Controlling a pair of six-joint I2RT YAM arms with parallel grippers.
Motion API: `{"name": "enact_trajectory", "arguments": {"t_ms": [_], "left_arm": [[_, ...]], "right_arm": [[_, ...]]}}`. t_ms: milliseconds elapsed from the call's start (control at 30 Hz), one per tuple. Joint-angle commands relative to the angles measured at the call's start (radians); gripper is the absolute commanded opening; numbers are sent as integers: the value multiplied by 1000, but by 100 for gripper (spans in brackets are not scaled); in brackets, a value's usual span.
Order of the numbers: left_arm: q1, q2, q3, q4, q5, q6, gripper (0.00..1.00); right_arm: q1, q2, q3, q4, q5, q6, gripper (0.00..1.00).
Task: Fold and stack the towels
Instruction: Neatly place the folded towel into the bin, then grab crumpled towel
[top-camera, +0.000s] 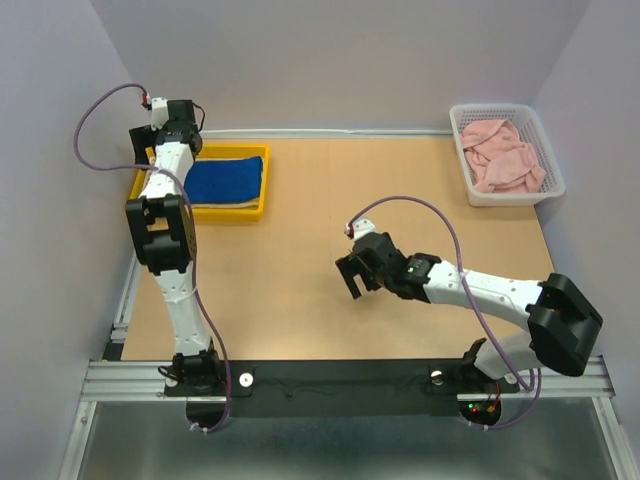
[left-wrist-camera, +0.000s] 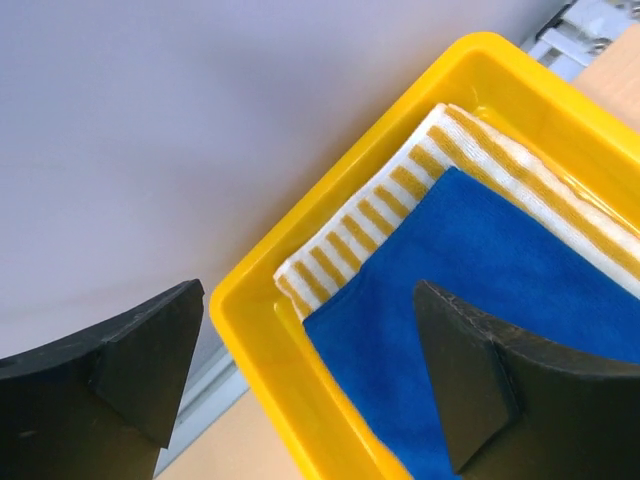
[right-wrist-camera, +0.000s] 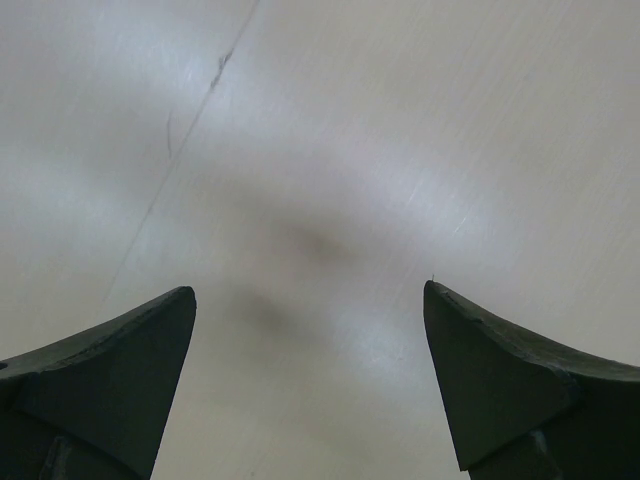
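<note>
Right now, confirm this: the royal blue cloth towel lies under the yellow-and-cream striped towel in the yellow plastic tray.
Wrong: the royal blue cloth towel lies on top of the yellow-and-cream striped towel in the yellow plastic tray, as the left wrist view shows.

We see a glossy yellow plastic tray (left-wrist-camera: 250, 320), a fuzzy, matt blue towel (left-wrist-camera: 500, 270) and a striped towel (left-wrist-camera: 345, 240) of looped cloth. The left gripper (left-wrist-camera: 310, 290) has fingers (left-wrist-camera: 150, 360) of matt, grainy black plastic. The table (top-camera: 300, 290) is smooth and wood-toned. The white basket (top-camera: 512, 198) is plastic mesh, and the pink towel (top-camera: 500, 155) is soft cloth.
</note>
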Motion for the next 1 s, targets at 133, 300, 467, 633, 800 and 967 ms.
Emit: {"name": "enact_trajectory", "arguments": {"t_ms": [133,300,467,633,800,967], "left_arm": [[-202,-473,-235,20,261,-48,99],[-350,-693,-572,52,461,-80,99],[-430,-938,-928,155,656,-102,99],[-444,-1141,-1186,258,775,-123,99],[-445,-1259,-1313,316,852,-145,99],[-447,-1256,-1297,319,769,-120,99]], "right_arm": [[-215,92,302,-67,160,59,100],[-498,144,474,-70,148,98,100],[-778,276,635,-67,134,124,100],[-910,425,766,-38,203,148,100],[-1021,618,885,19,188,197,100],[-1056,807,1020,30,195,179,99]]}}
